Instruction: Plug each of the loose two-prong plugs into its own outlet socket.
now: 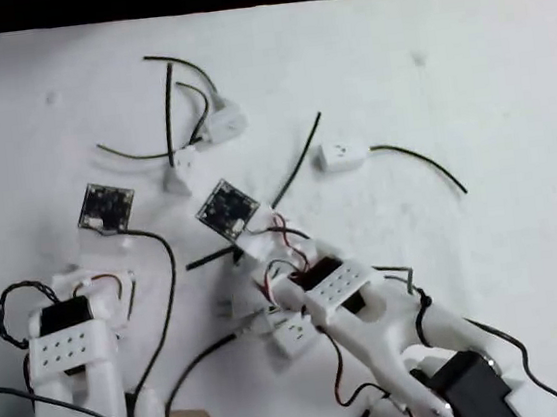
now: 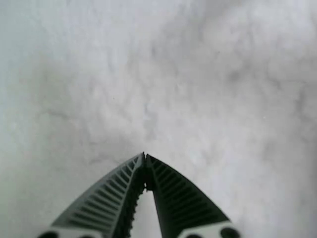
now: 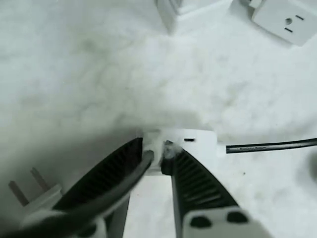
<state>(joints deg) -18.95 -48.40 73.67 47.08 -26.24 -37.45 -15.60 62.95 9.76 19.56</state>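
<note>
My right gripper [image 3: 158,151] holds a small plug with a dark cable, at a white socket block [image 3: 190,141] that has a slot in its face and a black cable [image 3: 272,146] leading off it. A loose two-prong plug [image 3: 42,196] lies close beside one finger. Another white outlet [image 3: 285,20] lies face up farther off. The right arm [image 1: 338,287] stands over white blocks [image 1: 293,333] near the table's front middle. My left gripper [image 2: 144,158] is shut with nothing in it, just above bare white table. Its arm [image 1: 67,343] is at the front left.
A white socket block [image 1: 341,154] with a black cable lies right of centre. Two more white pieces [image 1: 221,126] [image 1: 179,170] with tangled black cables sit at the back left. The table's far edge [image 1: 256,7] runs along the back. Arm wiring trails over the front.
</note>
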